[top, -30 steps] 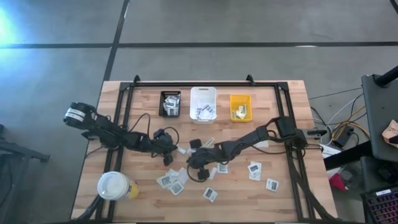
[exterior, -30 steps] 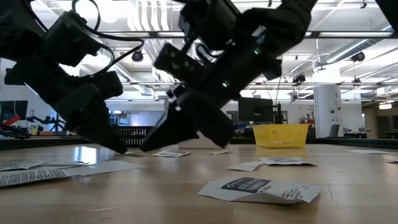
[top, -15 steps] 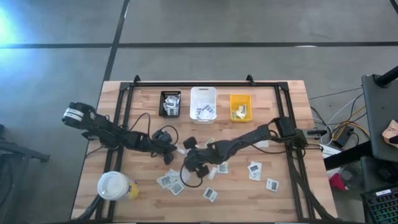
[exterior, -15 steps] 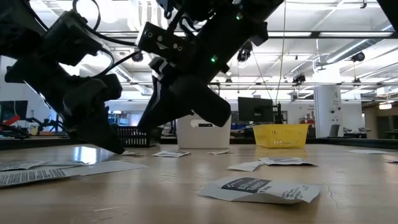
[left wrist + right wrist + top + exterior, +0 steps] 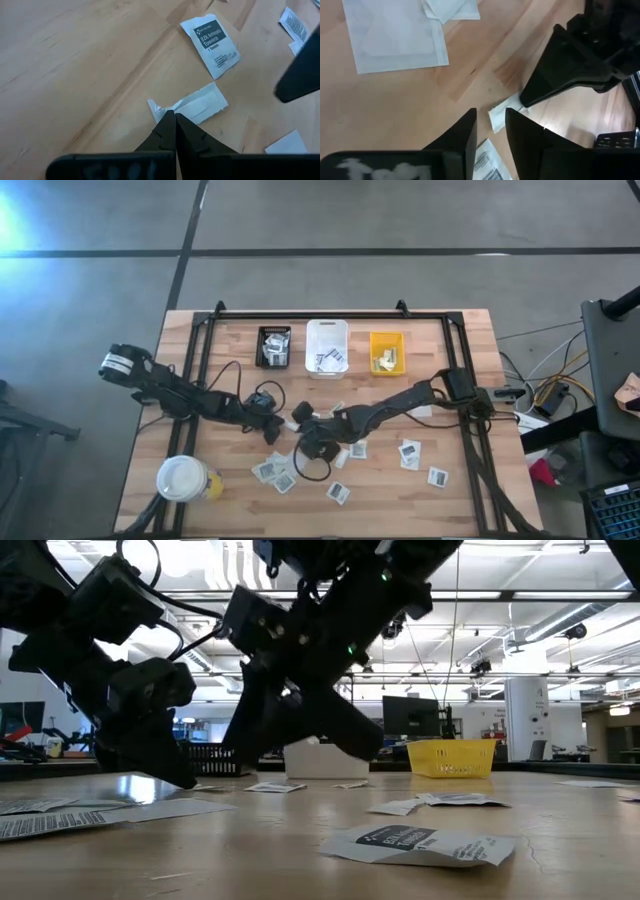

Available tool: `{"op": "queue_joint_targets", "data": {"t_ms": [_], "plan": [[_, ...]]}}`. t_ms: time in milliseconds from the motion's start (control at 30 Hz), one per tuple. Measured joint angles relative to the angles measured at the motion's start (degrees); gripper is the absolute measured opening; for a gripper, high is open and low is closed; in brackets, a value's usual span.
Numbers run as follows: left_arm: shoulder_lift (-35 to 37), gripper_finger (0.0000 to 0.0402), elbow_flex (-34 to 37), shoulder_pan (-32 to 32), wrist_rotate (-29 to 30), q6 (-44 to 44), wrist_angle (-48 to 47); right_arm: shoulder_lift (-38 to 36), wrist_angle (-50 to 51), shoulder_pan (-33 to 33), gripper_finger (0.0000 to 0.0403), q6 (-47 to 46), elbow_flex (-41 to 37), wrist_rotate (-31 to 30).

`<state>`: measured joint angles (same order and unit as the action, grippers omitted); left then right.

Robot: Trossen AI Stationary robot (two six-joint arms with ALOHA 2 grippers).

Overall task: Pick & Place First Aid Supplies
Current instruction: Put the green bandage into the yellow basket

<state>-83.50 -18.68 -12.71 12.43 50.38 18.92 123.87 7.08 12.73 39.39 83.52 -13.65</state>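
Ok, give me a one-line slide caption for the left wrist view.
Left gripper shut on a narrow white packet lying on the wooden table, with a printed towelette packet beyond.

packets (image 5: 340, 465): small flat paper squares, white with dark print, scattered loose and flat on desk (image 5: 470, 500) | printed towelette packet (image 5: 210, 44): lying flat, tilted | narrow pale strip (image 5: 192, 106): flat on the wood, one end pinched in shut left claw (image 5: 170, 119)

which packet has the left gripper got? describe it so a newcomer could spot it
On the wooden table, look just below the white middle bin, between the two arms. The narrow pale paper strip lies there, pinched at one end by the shut left gripper; neighbouring packets are printed squares.
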Motion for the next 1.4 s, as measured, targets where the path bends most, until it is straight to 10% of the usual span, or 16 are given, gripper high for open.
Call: {"op": "queue_joint_targets", "data": {"t_ms": [1400], "plan": [[-0.15, 0.0, -1.22, -1.72, -1.41, 14.86, 2.44, 4.14, -6.87, -0.98, 0.0098, 1.36, -2.2, -4.53]]}}
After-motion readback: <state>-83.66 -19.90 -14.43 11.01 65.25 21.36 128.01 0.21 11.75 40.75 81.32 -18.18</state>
